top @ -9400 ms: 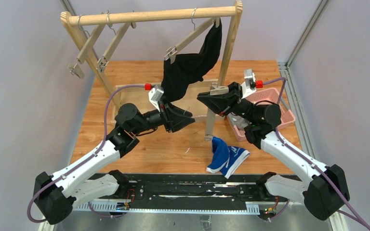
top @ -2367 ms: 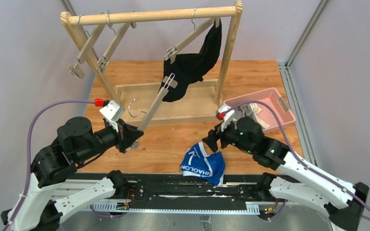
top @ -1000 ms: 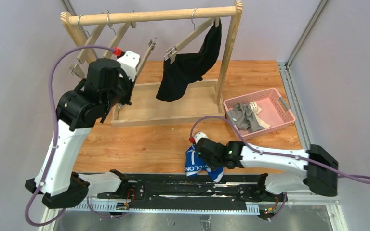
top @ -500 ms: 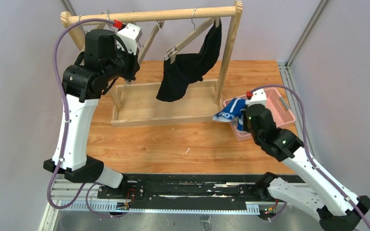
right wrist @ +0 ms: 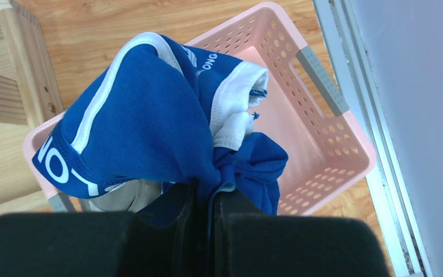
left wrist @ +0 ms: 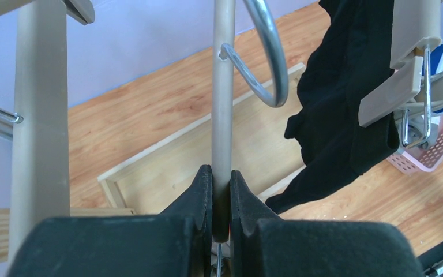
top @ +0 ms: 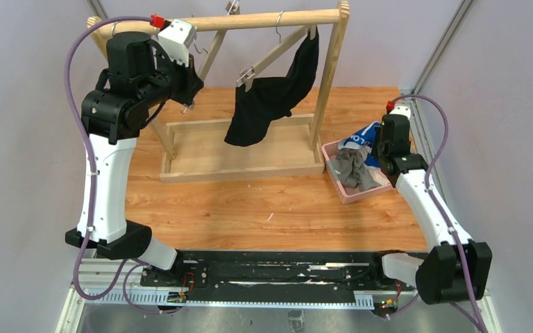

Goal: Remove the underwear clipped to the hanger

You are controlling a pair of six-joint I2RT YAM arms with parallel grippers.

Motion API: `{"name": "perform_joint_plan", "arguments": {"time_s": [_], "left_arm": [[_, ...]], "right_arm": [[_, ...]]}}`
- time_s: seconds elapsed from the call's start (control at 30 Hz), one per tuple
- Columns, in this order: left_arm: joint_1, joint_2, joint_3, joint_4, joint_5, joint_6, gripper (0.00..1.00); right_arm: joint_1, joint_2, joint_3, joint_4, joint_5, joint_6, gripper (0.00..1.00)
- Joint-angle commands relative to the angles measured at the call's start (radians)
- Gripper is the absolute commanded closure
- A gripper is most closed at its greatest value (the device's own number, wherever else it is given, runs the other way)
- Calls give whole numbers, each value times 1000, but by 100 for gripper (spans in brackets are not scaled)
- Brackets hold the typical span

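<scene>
Briefs (right wrist: pixel 150 115) in claw (right wrist: pixel 202 196), now over basket (right wrist: pixel 331 153)

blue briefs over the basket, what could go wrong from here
1. The blue briefs, pinched in the right hand, spread past the rim of the pink basket; released here, they might drape over it or fall outside.
2. The left hand grips the bare hanger by its bar; it could pivot and its hook snag the black briefs clipped nearby.

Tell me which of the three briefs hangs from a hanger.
The black briefs: clipped to a hanger on the rack. The blue briefs are in the right gripper above the pink basket; the grey briefs lie inside it.
</scene>
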Motion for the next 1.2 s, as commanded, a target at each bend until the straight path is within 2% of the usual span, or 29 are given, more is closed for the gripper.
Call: {"name": "perform_joint_plan", "arguments": {"time_s": [0.0, 0.23, 0.67, 0.73, 0.77, 0.83, 0.9, 0.93, 1.03, 1.17], "left_arm": [[14, 9, 26, 72, 20, -9, 100], [52, 48, 29, 139, 4, -41, 100], [81, 130, 52, 214, 47, -99, 100], [83, 131, 51, 211, 43, -108, 94], [83, 124, 45, 209, 37, -113, 86], [83, 102, 26, 210, 21, -119, 76], [83, 72, 0, 212, 9, -121, 68], [83, 54, -16, 216, 3, -120, 67], [83, -20, -91, 253, -21, -119, 65], [83, -120, -171, 303, -36, -123, 62]], "right_arm": [[-61, 88, -37, 126, -44, -21, 99], [-143, 199, -74, 174, -128, 0, 99], [-157, 255, -118, 183, -140, 9, 99], [-157, 275, -111, 173, -140, 11, 99], [-157, 283, -108, 169, -144, 11, 91], [-157, 296, -103, 165, -150, 11, 65], [-157, 305, -96, 159, -156, 9, 43], [-157, 308, -92, 156, -161, 6, 37], [-157, 307, -79, 145, -170, 1, 33], [-157, 241, -94, 159, -203, -8, 32]]}}
